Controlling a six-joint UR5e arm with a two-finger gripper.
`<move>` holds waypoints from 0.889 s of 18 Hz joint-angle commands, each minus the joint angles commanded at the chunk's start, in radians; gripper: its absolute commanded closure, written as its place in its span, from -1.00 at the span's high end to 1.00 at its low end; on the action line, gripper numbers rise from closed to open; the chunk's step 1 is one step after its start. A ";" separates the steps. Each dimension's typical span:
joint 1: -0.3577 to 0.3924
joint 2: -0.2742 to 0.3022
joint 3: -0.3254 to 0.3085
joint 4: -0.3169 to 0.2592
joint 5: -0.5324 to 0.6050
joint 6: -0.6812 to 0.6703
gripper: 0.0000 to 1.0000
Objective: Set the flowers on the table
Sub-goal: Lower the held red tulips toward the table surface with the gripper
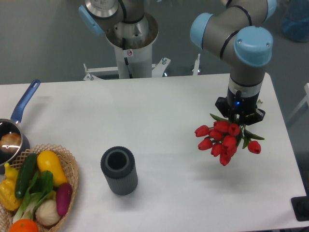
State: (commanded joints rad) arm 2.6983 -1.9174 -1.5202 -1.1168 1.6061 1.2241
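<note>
A small bunch of red tulips (pixel 224 139) with green leaves hangs blooms-down over the right side of the white table (pixel 159 121). My gripper (pixel 239 116) is directly above the blooms and is shut on the bunch's stems, which it hides. A faint shadow lies on the table under the blooms, so the bunch seems to hang a little above the surface.
A grey ribbed cylinder (pixel 119 170) stands upright at the table's front centre. A wicker basket (pixel 72 169) of vegetables sits at the front left. A blue-handled pot (pixel 14 130) is at the left edge. The arm's base (pixel 130 43) stands behind the table.
</note>
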 joint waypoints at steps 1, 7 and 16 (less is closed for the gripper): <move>-0.002 -0.003 -0.008 0.002 0.000 0.002 -1.00; -0.035 -0.057 -0.009 0.009 0.005 -0.008 -1.00; -0.106 -0.092 -0.049 0.014 0.003 -0.012 -0.53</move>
State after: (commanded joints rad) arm 2.5924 -2.0095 -1.5691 -1.1030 1.6092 1.2118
